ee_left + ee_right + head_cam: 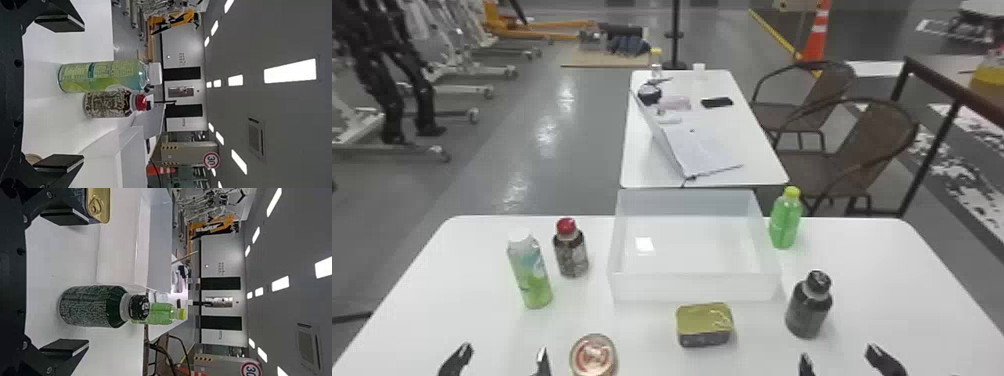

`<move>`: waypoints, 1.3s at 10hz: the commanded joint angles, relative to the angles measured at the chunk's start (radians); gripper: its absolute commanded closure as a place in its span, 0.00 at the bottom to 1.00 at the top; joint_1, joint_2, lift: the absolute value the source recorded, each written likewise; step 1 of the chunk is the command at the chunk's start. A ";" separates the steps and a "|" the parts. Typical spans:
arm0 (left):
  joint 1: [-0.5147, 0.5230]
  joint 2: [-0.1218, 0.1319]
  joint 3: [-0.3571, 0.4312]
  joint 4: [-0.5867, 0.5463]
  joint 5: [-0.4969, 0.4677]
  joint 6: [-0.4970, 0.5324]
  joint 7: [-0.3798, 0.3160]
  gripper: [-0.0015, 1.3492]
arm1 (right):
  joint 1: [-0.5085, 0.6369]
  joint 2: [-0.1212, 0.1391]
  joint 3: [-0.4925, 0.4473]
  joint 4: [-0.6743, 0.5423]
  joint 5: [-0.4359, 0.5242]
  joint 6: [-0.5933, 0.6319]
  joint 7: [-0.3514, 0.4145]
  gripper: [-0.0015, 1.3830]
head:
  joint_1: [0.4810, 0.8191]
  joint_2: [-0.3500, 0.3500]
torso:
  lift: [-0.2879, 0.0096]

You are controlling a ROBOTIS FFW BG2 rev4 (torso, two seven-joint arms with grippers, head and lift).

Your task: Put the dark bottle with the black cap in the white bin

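The dark bottle with the black cap stands upright on the table, to the right of the white bin and nearer the front. My right gripper is open at the front edge, just short of that bottle. In the right wrist view the dark bottle stands beyond the spread fingers of the right gripper, not between them. My left gripper is moving slowly, open, at the front left; its fingers also stand apart in the left wrist view, with the left gripper holding nothing.
A green-white bottle and a red-capped bottle stand left of the bin. The yellow-capped green bottle is by its right side. A gold-lidded tin sits before the bin, and a round can beside my left gripper.
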 commanded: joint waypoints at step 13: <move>-0.039 -0.004 -0.053 -0.006 0.013 0.063 0.012 0.09 | -0.026 0.009 0.005 0.004 0.041 -0.006 0.014 0.14 | 0.20 0.50 | 0.63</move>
